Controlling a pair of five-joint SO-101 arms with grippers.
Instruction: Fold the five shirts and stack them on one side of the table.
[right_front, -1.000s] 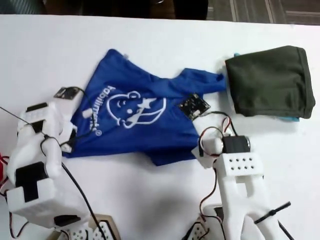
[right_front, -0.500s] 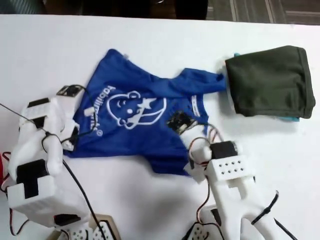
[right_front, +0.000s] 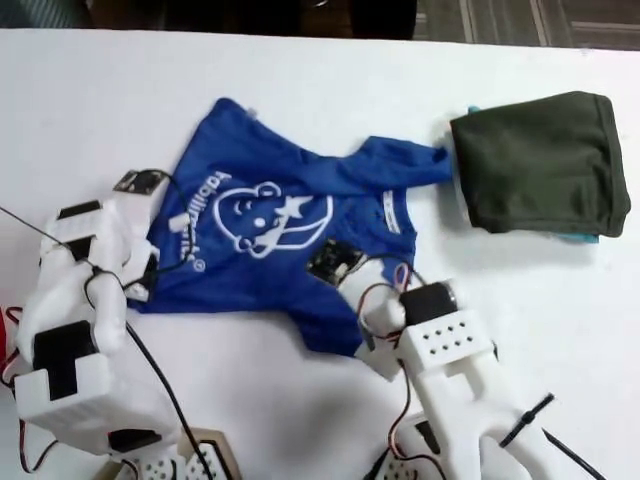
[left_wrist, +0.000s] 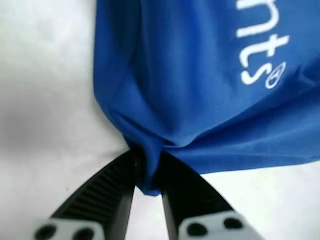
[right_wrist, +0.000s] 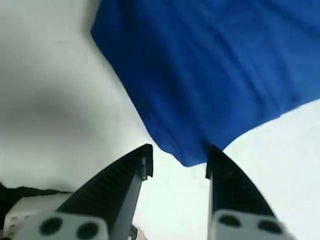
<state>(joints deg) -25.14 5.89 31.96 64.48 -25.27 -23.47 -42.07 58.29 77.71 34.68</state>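
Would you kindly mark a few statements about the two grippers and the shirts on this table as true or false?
1. The left gripper is shut on a corner of the blue shirt. True.
2. The right gripper is clamped on the blue shirt. False: its jaws stand open at a corner of it.
3. The dark green shirt lies folded on the table. True.
4. The blue shirt lies stacked on the dark green shirt. False: it lies spread out beside it.

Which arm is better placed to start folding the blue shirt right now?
Left. The left pincer is shut on a near corner of the blue shirt. The right pincer is open, with its jaws either side of another near corner and not gripping it.
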